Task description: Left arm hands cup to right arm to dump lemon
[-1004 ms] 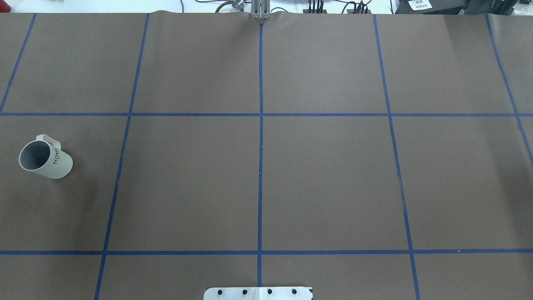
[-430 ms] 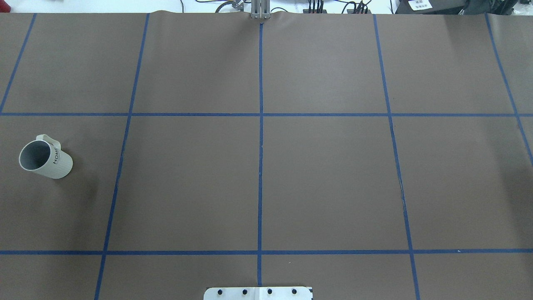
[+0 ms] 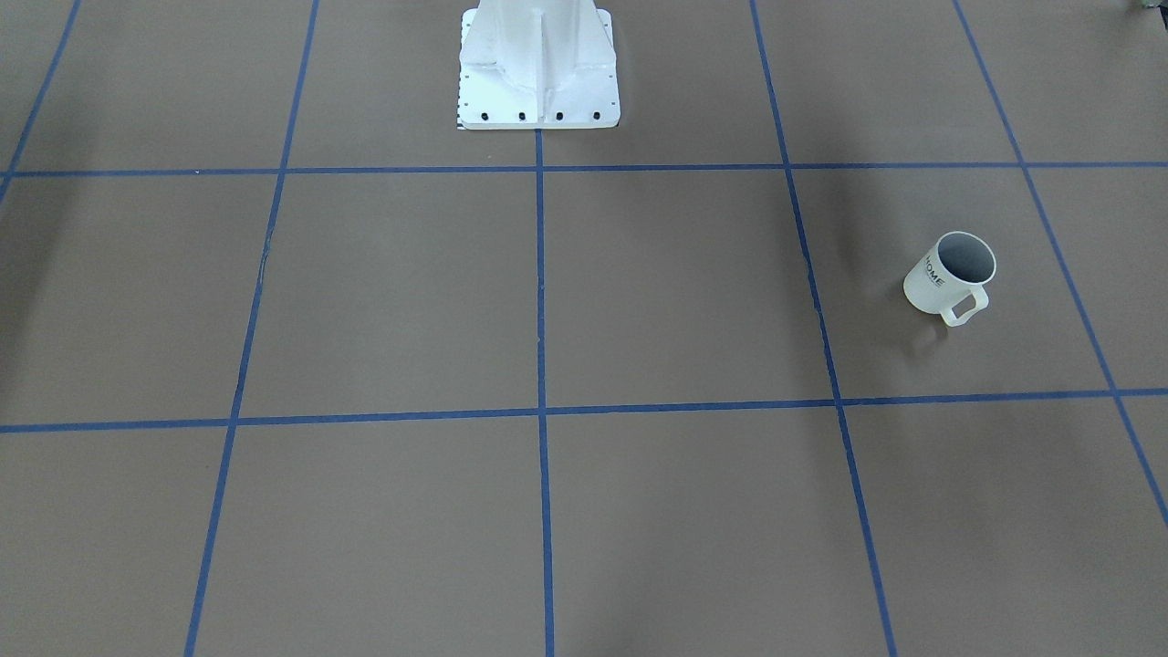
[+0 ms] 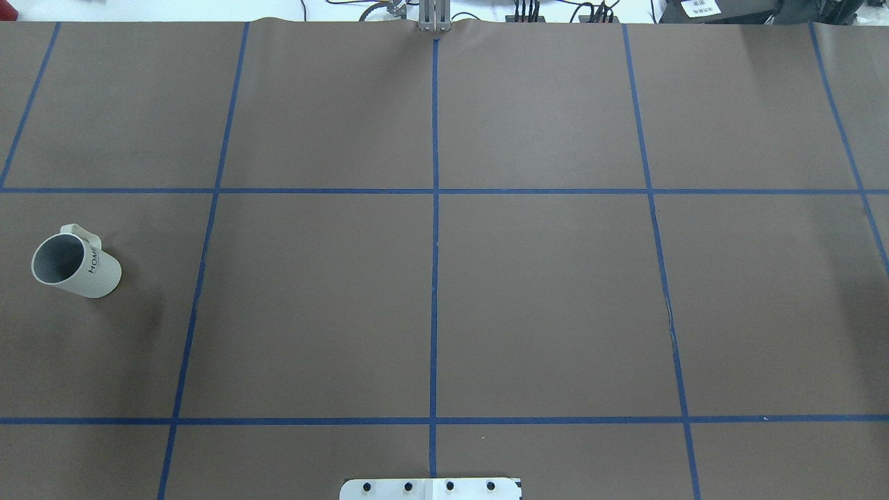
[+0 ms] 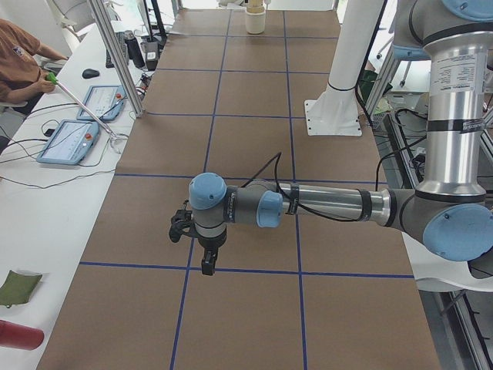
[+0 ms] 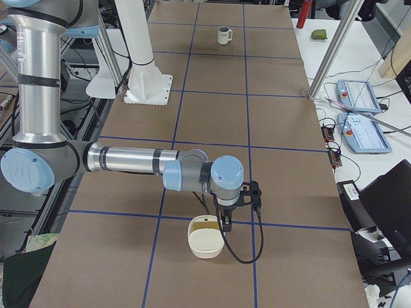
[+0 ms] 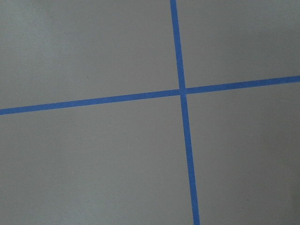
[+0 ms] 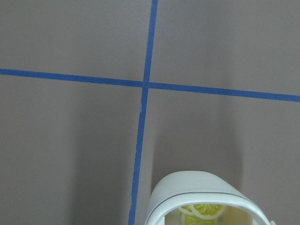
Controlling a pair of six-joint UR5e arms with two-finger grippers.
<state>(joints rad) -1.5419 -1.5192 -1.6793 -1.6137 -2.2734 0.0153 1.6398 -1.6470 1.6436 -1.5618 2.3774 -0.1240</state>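
Observation:
The cup [image 4: 76, 267] is a white ribbed mug with "HOME" on it, upright on the brown table on the robot's left. It also shows in the front view, cup [image 3: 949, 274], handle toward the camera, and far off in the right side view, cup [image 6: 223, 34]. Only grey shows inside it; the lemon is out of view. The left gripper [image 5: 206, 266] hangs high over the table's left end, and I cannot tell if it is open or shut. The right gripper [image 6: 226, 229] hangs over the right end, state also unclear.
A white bowl [image 6: 205, 242] with yellow slice shapes inside stands under the right gripper, also seen as the bowl [image 8: 201, 201]. The robot's white base [image 3: 538, 73] stands at mid-table. A person [image 5: 19, 62] sits beside tablets [image 5: 65, 139] on the side bench.

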